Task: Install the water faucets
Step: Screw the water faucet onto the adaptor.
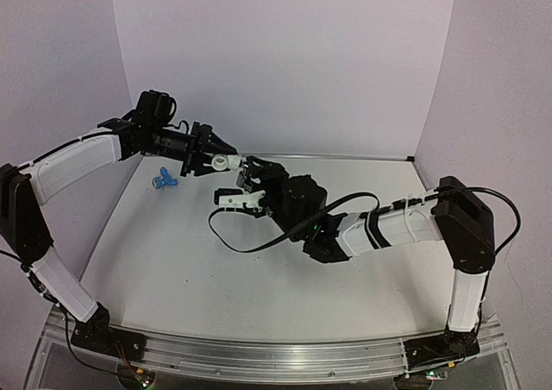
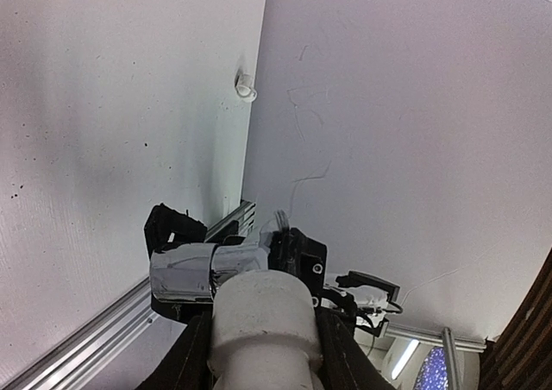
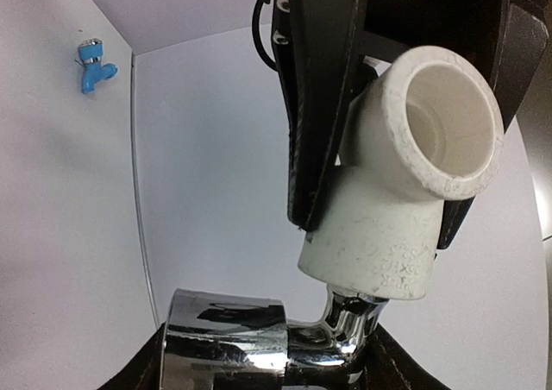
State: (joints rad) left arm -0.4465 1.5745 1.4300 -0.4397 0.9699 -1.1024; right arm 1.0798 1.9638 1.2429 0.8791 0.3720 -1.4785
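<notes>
right wrist, right gripper (image 3: 269,355) gripping one silver faucet (image 3: 226,330), left gripper (image 3: 373,226) gripping one white elbow (image 3: 414,166), one blue faucet (image 3: 90,64) aside

I find the left arm (image 1: 73,161) raised, its left gripper (image 1: 221,160) clamped on a white plastic elbow fitting (image 3: 405,191). The right arm (image 1: 388,226) is raised too, its right gripper (image 1: 246,177) pinching a shiny silver metal faucet (image 3: 233,334).

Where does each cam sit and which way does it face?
Top external: above and behind the bases, facing down and forward over the table; both arms whole, left gripper and right gripper meeting.
Left wrist: on the left arm, facing rightward along its fingers, shut on the white elbow fitting; right gripper beyond.
Right wrist: on the right arm, facing leftward past the silver faucet between its fingers; blue faucet beyond.
Shared: both wrist views see the fitting; top and right wrist see the blue faucet.
</notes>
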